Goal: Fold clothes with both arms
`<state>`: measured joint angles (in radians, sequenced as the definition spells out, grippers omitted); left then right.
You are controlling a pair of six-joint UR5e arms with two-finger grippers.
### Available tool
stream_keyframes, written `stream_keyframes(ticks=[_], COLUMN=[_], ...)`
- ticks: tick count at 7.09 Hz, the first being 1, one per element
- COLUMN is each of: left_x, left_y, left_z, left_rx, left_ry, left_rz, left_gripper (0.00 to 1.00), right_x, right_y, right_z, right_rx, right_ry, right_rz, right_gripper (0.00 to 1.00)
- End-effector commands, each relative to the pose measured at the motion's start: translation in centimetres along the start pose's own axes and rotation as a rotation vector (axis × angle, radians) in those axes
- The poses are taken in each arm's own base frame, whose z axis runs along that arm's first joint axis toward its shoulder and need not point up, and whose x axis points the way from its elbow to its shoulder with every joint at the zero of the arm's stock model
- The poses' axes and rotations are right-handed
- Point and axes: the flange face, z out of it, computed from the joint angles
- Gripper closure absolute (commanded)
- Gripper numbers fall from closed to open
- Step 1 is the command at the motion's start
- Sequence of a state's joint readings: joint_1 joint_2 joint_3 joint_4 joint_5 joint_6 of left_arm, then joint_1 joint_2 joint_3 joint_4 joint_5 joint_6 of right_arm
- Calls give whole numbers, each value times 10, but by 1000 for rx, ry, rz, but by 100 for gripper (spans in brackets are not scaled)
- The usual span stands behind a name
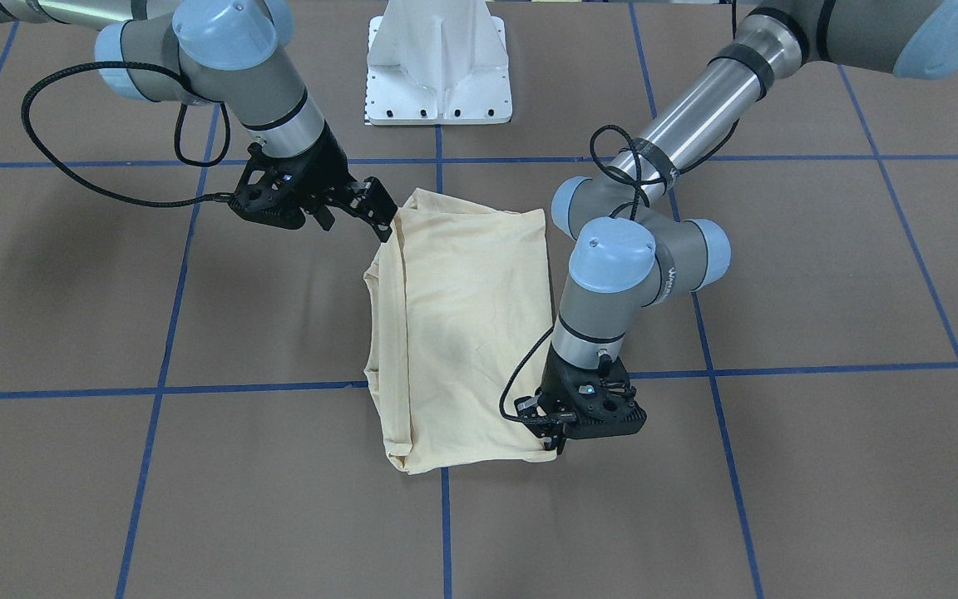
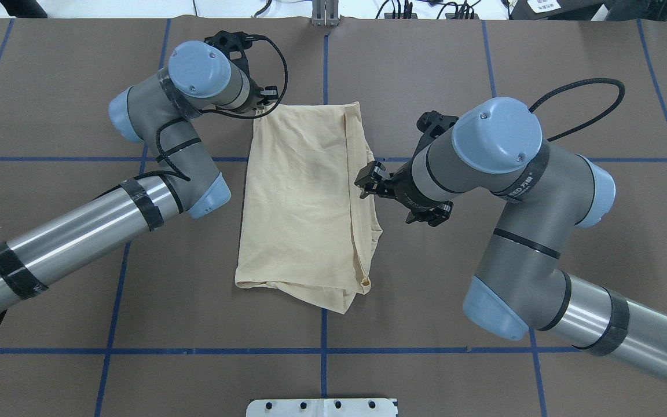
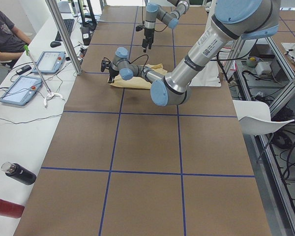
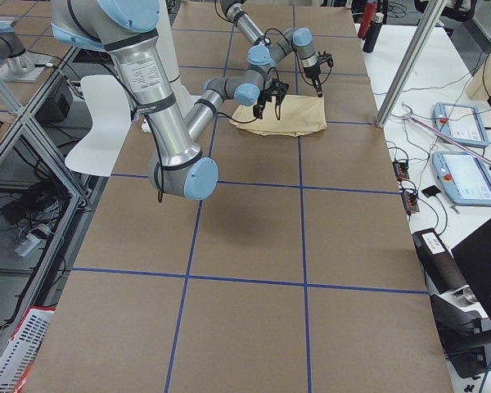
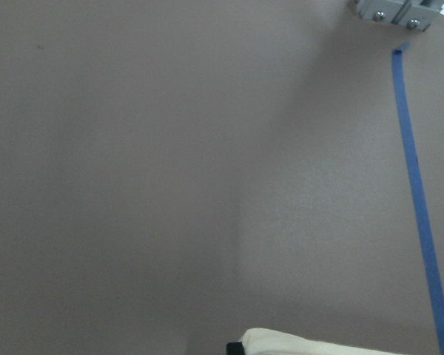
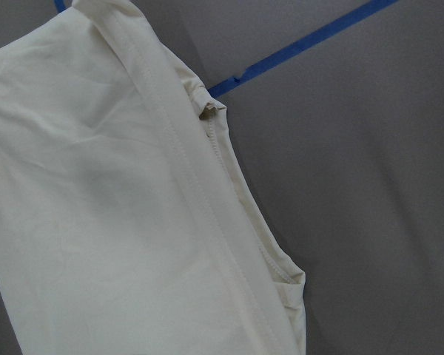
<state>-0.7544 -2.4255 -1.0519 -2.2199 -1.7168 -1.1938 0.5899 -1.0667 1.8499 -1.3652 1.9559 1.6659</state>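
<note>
Item: the shirt [image 1: 462, 316], pale cream thin knit, print side not showing.
Location: middle of the table [image 1: 778, 466], lying across a blue tape line [image 1: 238, 388], folded into a rough rectangle with my left gripper at one corner and my right above the opposite long edge.
Lie: flat in several layers; the stitched hem [image 6: 207, 222] runs down the side nearest my right gripper, with loose edges bunched beneath.
Handling, my estimate: light, limp, no stiffness. It will sag and drag, and layers may slip apart if I lift only the top one.
Hold points: corners and the seamed hem, pinching all layers together.
Left gripper [image 1: 554, 434]: low at the corner farthest from my base, with cloth showing at one fingertip. I cannot tell whether it is pinched.
Right gripper [image 1: 385, 218]: fingers apart, well above the hem edge, holding nothing.
</note>
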Motion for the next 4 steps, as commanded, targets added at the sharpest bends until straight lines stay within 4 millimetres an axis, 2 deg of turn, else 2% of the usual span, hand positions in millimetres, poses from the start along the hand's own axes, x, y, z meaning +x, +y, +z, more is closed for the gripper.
stream_keyframes(ticks=[1,2,3,4], left_x=[-30,-59,-68,-69], left_y=[-36,-37,-29,-26], left_z=[-45,-79,-109,-123], left_rx=[20,-51,-60,-51], left_ry=[61,137,187,207], left_rz=[79,74,86,93], left_gripper=[0,0,0,0], right_x=[4,5,4,10], right_y=[4,15,42,64], right_z=[5,14,31,49], right_rx=[-5,6,42,63], right_ry=[10,25,39,81], right_rz=[-67,-159,-257,-324], right_gripper=[0,0,0,0])
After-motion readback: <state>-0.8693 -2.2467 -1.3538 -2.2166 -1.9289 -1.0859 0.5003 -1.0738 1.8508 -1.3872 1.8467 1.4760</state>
